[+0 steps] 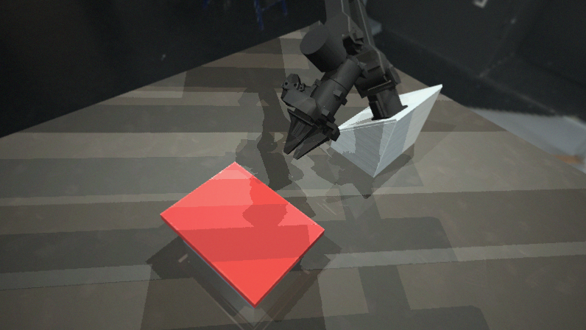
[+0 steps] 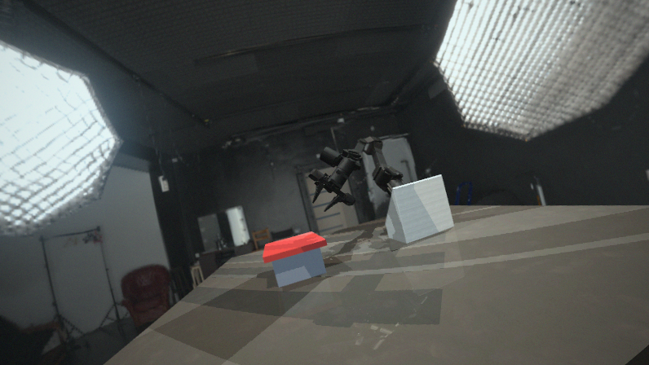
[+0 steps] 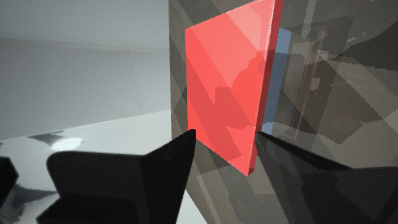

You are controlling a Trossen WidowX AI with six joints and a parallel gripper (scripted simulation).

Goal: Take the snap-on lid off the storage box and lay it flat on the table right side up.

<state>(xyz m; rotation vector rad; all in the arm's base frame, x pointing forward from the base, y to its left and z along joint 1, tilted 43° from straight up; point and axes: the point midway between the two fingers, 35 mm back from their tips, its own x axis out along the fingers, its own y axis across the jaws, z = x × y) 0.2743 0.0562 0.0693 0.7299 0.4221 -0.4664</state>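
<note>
A flat red lid (image 1: pixel 241 227) (image 2: pixel 293 245) (image 3: pixel 227 95) sits snapped on top of a grey-blue storage box (image 2: pixel 299 268) (image 3: pixel 274 80) on the table. In the top view the box is almost hidden under the lid. My gripper (image 1: pixel 299 152) (image 2: pixel 323 203) (image 3: pixel 225 135) hangs in the air above and behind the lid, between it and the white block. Its fingers stand half apart with nothing between them. It points down towards the lid and is well clear of it.
A white wedge-shaped block (image 1: pixel 383 131) (image 2: pixel 417 210) stands on the table behind the box and carries the arm's base. The table (image 1: pixel 471 245) (image 2: pixel 499 281) is grey-brown with light stripes. A dark studio with bright light panels lies beyond.
</note>
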